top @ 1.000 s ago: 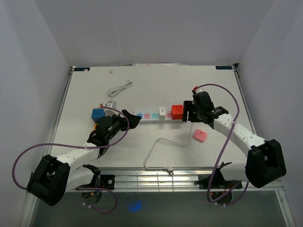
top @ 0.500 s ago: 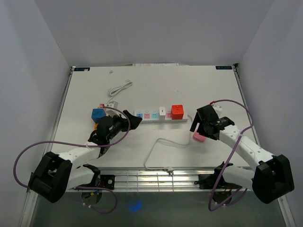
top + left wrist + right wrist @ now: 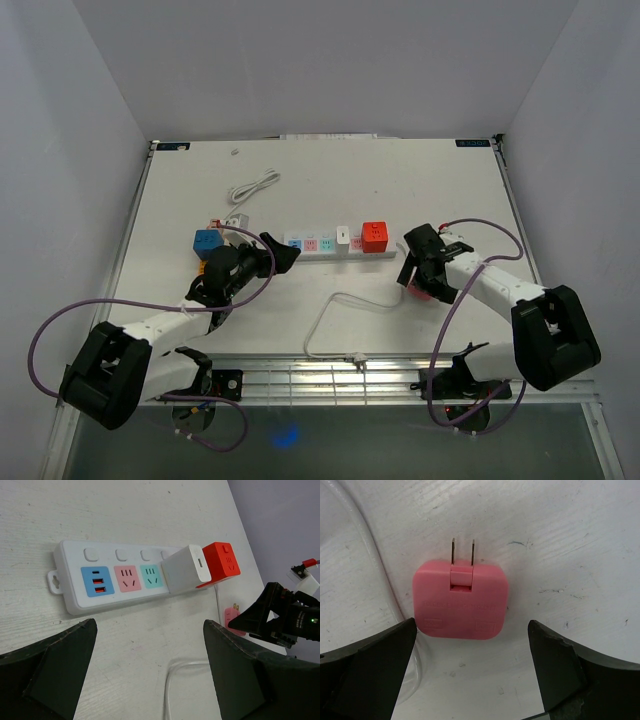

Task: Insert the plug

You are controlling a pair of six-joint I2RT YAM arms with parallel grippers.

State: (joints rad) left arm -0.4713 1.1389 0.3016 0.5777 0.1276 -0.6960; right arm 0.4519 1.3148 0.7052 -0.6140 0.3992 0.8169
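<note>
The pink plug [image 3: 460, 601] lies flat on the table with its two metal prongs pointing away from my right wrist camera. My right gripper [image 3: 470, 665] is open just above it, one finger on each side, not touching it. In the top view the right gripper [image 3: 418, 272] covers most of the plug. The white power strip [image 3: 107, 580] lies across the middle of the table, with a white adapter [image 3: 184, 570] and a red cube adapter [image 3: 220, 564] plugged in. My left gripper [image 3: 280, 252] is open and empty at the strip's left end.
A blue cube adapter [image 3: 206, 242] sits left of the strip. A white cable [image 3: 252, 187] lies at the back left. The strip's white cord [image 3: 335, 310] loops toward the front edge and passes just left of the pink plug [image 3: 232, 616].
My right arm swung from beside the red adapter down and toward the front, then settled over the pink plug with jaws open. The left arm stayed still.
</note>
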